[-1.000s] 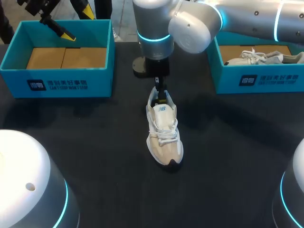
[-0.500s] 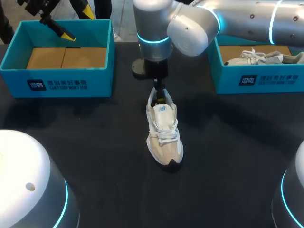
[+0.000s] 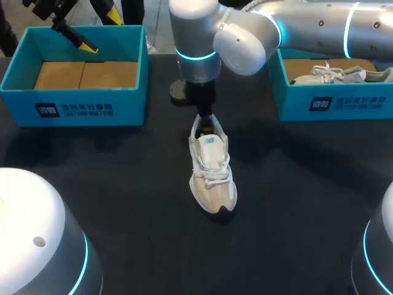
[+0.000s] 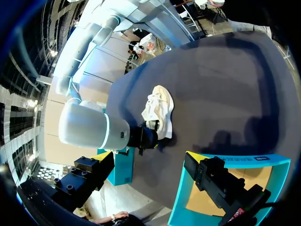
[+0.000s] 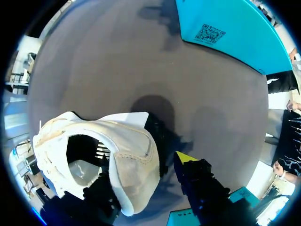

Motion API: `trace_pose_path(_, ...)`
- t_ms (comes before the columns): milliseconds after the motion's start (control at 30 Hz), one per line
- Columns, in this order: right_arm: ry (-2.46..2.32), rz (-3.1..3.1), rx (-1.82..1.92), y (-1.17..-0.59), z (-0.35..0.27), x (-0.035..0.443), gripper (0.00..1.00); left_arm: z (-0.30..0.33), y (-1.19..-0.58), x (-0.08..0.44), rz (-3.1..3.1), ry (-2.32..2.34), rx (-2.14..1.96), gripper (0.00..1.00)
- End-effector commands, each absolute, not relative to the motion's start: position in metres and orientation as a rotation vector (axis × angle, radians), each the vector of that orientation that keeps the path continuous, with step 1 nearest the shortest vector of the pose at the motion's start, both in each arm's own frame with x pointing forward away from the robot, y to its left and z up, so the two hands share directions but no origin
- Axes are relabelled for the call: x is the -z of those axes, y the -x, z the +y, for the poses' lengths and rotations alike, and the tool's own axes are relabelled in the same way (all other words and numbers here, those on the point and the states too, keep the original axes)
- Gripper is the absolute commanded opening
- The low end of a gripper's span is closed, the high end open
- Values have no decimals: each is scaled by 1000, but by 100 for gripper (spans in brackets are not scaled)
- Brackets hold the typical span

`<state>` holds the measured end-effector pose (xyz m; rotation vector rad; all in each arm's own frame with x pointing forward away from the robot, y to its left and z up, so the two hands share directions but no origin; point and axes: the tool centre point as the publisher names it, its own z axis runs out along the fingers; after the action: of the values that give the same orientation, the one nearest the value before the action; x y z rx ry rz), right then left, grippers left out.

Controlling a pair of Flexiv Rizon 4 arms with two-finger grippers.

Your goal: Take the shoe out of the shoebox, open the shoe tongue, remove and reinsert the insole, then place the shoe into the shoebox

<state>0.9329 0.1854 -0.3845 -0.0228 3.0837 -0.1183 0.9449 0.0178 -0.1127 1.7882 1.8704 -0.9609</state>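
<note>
My right gripper (image 3: 206, 121) is down at the heel of the shoe (image 3: 212, 172), its fingers apart and astride the heel collar. In the right wrist view the yellow-tipped outer finger (image 5: 187, 161) stands just behind the heel with a dark gap between them, while the other finger dips into the shoe's opening, so the shoe is not clamped. My right arm comes in from the right and reaches past the middle of the table. The shoe, pale beige and white with its laces tied, stands upright on its sole on the dark table (image 3: 123, 184). It is outside both boxes and roughly between them, heel toward the far edge and toe toward me. To its right, by the far edge, the right shoebox (image 3: 334, 104) is teal and open; in it a second shoe (image 3: 331, 74), light-coloured, lies on a brown liner (image 3: 301, 66). At the far left my left gripper (image 3: 100, 31) hangs above the back of the left shoebox (image 3: 132, 74), its two yellow tips spread well apart. That teal box is open too and holds a brown cardboard floor (image 3: 86, 75) in two panels. The two boxes sit well apart.
</note>
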Motion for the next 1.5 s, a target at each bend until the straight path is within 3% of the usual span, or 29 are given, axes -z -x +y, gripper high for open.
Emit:
trace_pose_path(33, 17, 3090, 128, -935, 187, 388, 35, 18, -944, 113, 1872, -1788, 955, 100)
trace_pose_path(133, 2, 3088, 138, -934, 187, 386, 4, 18, -944, 113, 1872, -1788, 955, 100)
trace_pose_path(167, 0, 3087, 140, -934, 186, 385, 0, 18, -944, 113, 1872, -1788, 955, 100)
trace_pose_path(1500, -157, 3005, 83, -908, 158, 211, 0, 18, -944, 113, 1872, -1788, 955, 100)
